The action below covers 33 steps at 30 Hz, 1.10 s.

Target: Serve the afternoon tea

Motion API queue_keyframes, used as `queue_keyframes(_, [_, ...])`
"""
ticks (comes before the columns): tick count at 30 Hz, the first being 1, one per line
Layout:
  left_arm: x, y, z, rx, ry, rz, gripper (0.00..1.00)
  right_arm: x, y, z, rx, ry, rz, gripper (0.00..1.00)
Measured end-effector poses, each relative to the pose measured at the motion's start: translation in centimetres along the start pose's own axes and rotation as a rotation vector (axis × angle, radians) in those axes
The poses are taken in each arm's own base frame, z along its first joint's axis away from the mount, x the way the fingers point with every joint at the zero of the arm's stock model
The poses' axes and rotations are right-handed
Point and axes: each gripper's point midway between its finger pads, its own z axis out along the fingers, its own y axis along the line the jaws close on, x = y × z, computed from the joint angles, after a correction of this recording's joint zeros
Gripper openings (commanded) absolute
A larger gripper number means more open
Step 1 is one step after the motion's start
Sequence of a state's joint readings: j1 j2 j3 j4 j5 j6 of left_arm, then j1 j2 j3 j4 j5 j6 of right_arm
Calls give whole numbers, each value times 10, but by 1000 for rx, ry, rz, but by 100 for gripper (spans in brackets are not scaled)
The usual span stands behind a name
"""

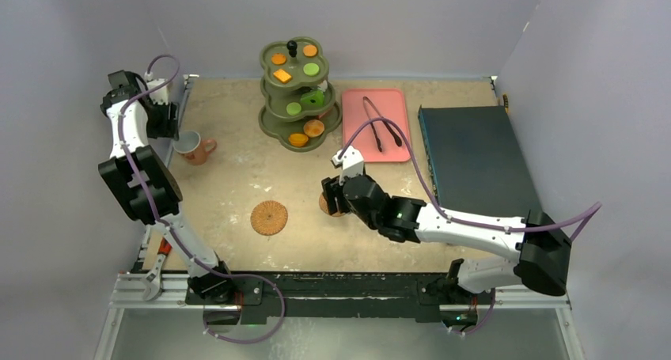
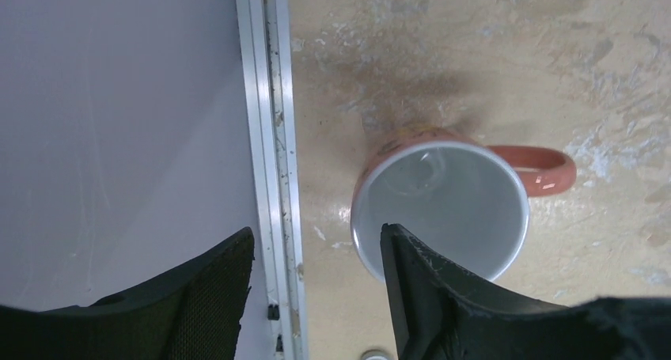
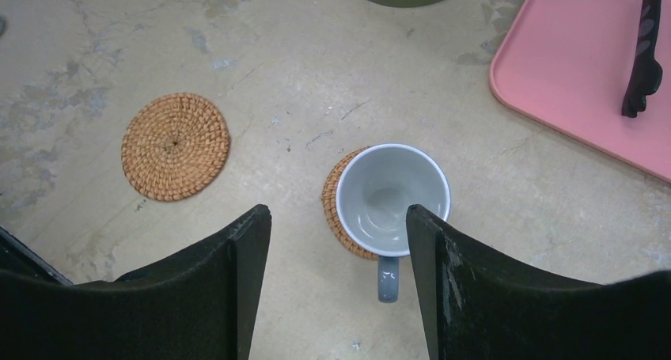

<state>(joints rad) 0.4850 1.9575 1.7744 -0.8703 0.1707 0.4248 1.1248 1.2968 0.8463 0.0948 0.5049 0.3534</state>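
– Near lower centre of the right wrist view, the grey-blue cup [image 3: 393,195] is seen seated off-centre on its coaster [image 3: 331,194], handle toward the bottom edge. The right gripper [image 3: 336,214] is held wide above it, nothing gripped.
– Noted. Risk: the cup could be clipped by a fingertip if the arm is swung sideways before it is raised, and dragged off the coaster.
– The terracotta cup [image 2: 443,210] is parked at left of the top view, near the rail [image 2: 273,138]. The left gripper [image 2: 315,245] is spread, nothing clamped. One finger [image 2: 431,297] is seen across the rim, the other over the rail.
– A thin-wall pinch is implied. If it is closed off-square, the cup could be tipped or skated away. The rail could also be struck. The empty coaster [image 3: 176,146] is well apart, so a long carry is needed.
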Motion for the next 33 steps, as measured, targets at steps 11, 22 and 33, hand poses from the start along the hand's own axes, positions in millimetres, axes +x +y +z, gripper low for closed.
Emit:
queue_keyframes(11, [0, -8, 33, 67, 1, -80, 30, -18, 6, 1, -1, -3, -27, 65])
queue_keyframes(22, [11, -25, 49, 130, 17, -90, 0, -20, 7, 1, -2, -5, -30, 63])
queue_keyframes(33, [21, -132, 32, 235, 28, 122, 0, -2, 16, 20, -13, 34, -53, 63])
